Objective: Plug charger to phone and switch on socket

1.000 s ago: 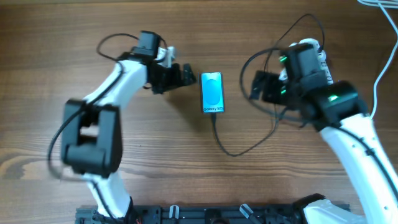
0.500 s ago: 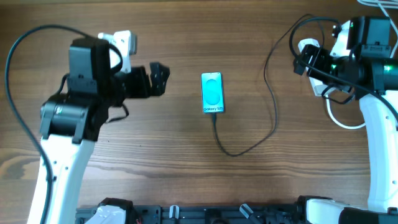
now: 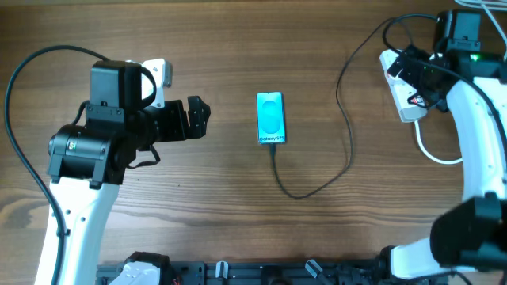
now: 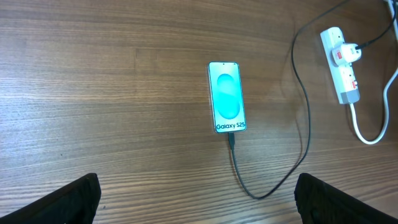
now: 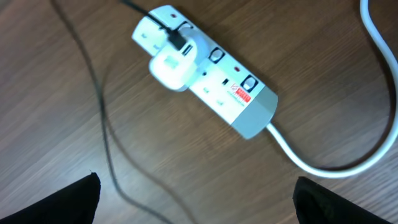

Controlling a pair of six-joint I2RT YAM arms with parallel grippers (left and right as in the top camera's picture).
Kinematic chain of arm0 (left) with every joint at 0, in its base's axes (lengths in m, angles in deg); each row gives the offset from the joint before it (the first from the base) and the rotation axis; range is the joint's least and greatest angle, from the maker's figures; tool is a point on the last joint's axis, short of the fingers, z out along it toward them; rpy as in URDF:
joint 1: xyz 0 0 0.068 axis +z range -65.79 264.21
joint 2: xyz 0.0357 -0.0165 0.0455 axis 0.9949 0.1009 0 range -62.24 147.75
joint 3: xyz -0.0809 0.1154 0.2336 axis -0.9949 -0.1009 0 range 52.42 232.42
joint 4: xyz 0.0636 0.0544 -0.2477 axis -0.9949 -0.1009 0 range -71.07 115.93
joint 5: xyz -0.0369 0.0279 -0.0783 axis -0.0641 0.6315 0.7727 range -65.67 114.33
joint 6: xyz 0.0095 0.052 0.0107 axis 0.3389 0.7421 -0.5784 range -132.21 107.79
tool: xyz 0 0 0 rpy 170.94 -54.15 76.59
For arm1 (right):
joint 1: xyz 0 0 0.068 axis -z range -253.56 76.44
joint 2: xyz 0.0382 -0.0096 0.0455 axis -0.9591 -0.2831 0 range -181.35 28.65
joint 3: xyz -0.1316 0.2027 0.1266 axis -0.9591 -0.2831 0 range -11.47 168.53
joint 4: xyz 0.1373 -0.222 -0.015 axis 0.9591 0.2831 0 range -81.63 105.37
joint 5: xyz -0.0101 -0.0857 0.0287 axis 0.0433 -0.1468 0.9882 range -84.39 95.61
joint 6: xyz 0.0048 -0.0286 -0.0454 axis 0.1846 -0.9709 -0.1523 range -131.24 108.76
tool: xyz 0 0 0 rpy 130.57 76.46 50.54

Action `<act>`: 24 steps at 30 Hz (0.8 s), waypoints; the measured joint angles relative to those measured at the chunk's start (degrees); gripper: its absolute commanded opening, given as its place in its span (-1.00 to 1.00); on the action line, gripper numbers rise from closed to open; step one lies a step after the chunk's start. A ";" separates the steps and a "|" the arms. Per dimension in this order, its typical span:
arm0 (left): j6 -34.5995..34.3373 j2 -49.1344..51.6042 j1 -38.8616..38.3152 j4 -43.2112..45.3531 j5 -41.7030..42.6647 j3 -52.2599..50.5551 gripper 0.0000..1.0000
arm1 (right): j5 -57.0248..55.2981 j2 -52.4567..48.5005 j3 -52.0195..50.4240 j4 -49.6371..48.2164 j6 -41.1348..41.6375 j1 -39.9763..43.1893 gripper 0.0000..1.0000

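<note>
Quick status: phone [image 3: 270, 118] sits mid-way btwn the left and right edges of the table [image 3: 238, 229], text end facing the near edge. The charger [image 3: 317, 184] looks seated in that end, w/ a slack loop so nothing tugs it. My left gripper [image 3: 198, 117] hangs well apart toward the left edge, jaws wide open and empty, prob just parked clear. My right gripper [image 5: 198, 202] hovers over the socket [image 5: 205, 78] by the far right corner. Its jaws are spread too, nothing held, high up and not lined up to poke a switch [image 5: 247, 83]. Can't tell if it's on.
</note>
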 measured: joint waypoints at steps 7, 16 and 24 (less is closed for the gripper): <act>0.00 0.00 -0.02 -0.02 -0.13 0.00 1.00 | -0.57 -3.87 0.00 -3.85 5.62 2.62 0.98; 0.00 0.00 -0.02 -0.02 -0.13 0.00 1.00 | -2.67 -7.08 0.00 -8.50 10.73 6.95 1.00; 0.00 0.00 -0.02 -0.02 -0.13 0.00 1.00 | -3.32 -11.37 0.00 -10.99 14.71 8.50 0.99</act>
